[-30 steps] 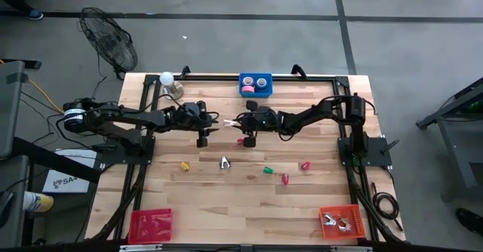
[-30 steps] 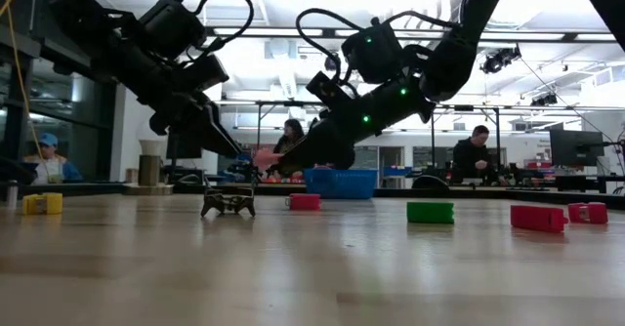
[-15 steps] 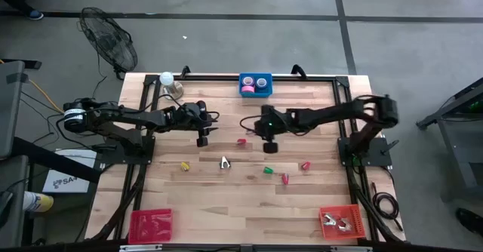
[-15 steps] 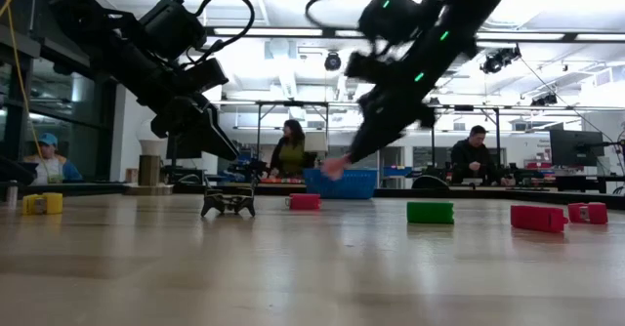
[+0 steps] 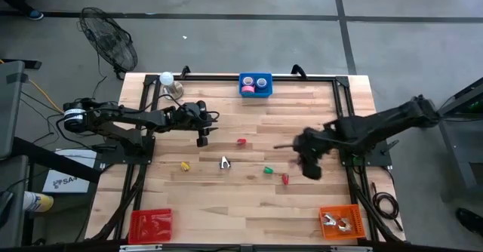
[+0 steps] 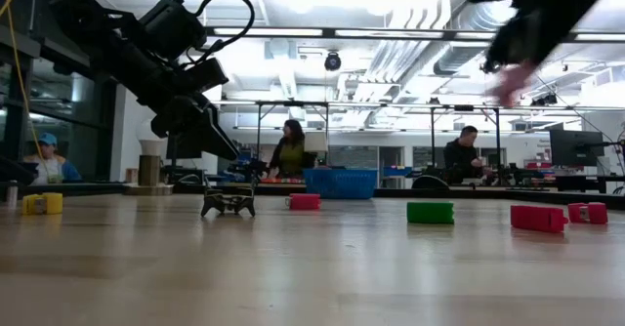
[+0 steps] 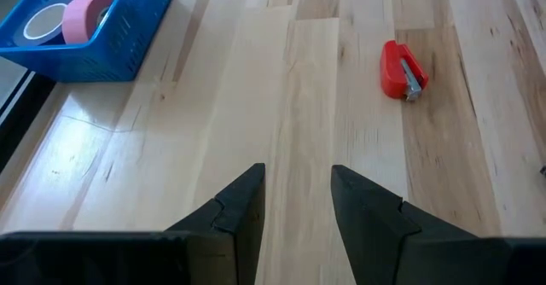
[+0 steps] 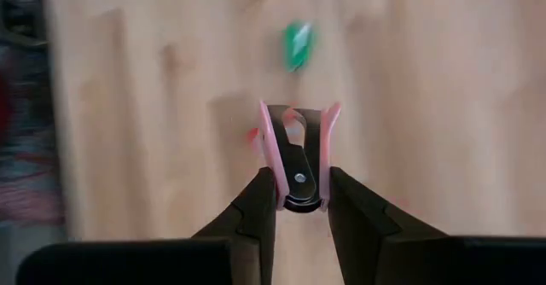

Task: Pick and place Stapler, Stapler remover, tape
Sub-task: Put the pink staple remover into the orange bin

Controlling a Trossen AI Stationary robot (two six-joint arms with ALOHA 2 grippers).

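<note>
My right gripper [image 8: 300, 201], clamped on a pink staple remover [image 8: 299, 153], has swung rightward from table centre; my left gripper [image 7: 297, 201] waits, parted, empty.

We see a pink staple remover [image 8: 297, 161] clamped between the right gripper's [image 8: 299, 201] fingers, jaws pointing away from the wrist, carried above the right half of the table. A dark staple remover [image 5: 224, 162] sits on the boards near the middle — in the low view it stands on its claws. Small staplers lie scattered: a red one [image 7: 401, 70] near the centre, a yellow one [image 5: 184, 165] to the left, a green one [image 5: 267, 170] and another red one [image 5: 285, 179] to the right. Tape rolls — one pink [image 7: 88, 19], the others dark with pale centres [image 7: 36, 25] — rest inside the blue basket [image 5: 255, 84] at the far edge.
</note>
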